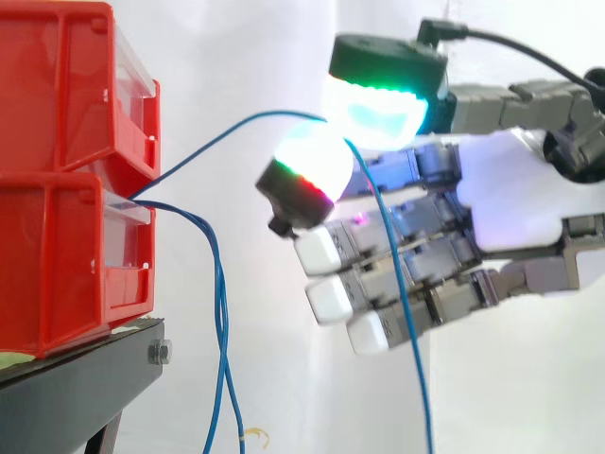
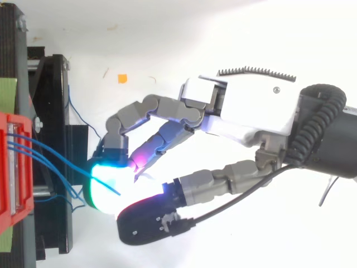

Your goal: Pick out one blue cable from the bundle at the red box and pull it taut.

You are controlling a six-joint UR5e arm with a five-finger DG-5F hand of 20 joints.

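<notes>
Well, one blue cable (image 1: 257,116) is already singled out and is pinched between two glowing pads (image 1: 312,156) of the hand (image 1: 510,203), with the other fingers held straight underneath. So the picking is judged done. The pulling is not: ahead of the fingertips the cable is seen rising in a soft bow from the red box (image 1: 57,255), where a taut line would be drawn straight. Slack is left to be taken up, presumably by drawing the hand back from the box. Behind the pinch, the free length is draped across the straight fingers and hangs below the hand. The rest of the bundle (image 1: 220,312) is left loose, drooping from the box front, well ahead of the fingertips and lower down; from above it is seen fanning out of the box toward the pads.

Materials now: the cable is thin, smooth and limp, easily bent. The box is made of hard glossy plastic, squared and stacked, with a clear front lip. The pads are thick, rounded and translucent, lit green and cyan. A black stand (image 1: 85,378), bolted at its edge, is set beneath the box.
</notes>
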